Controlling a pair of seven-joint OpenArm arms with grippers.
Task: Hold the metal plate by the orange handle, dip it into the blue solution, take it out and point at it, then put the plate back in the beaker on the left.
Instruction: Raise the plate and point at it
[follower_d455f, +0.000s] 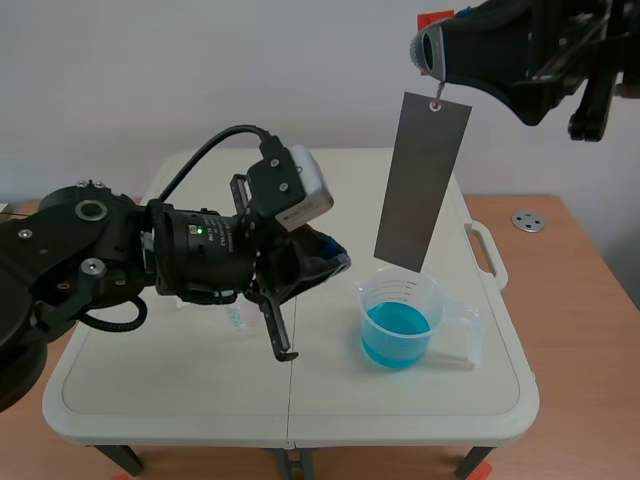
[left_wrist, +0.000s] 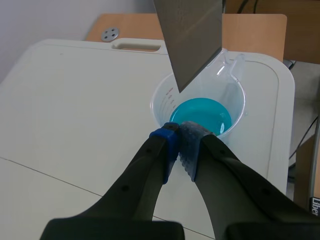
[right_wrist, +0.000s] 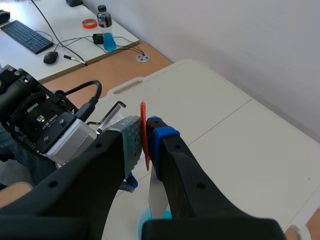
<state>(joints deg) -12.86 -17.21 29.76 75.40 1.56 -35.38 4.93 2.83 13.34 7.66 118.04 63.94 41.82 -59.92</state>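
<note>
Metal plate hangs 12 o'clock above beaker, right jaws pinching orange handle, left jaws closed empty; plate may swing, knock beaker, spill blue solution

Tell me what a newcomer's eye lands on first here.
The grey metal plate hangs tilted from the raised right gripper, which pinches its orange handle. Below its lower edge stands the beaker of blue solution, and the shut left gripper is close beside that beaker.

White table carries a beaker of blue liquid; left of it stands a clear beaker, mostly hidden.
</note>
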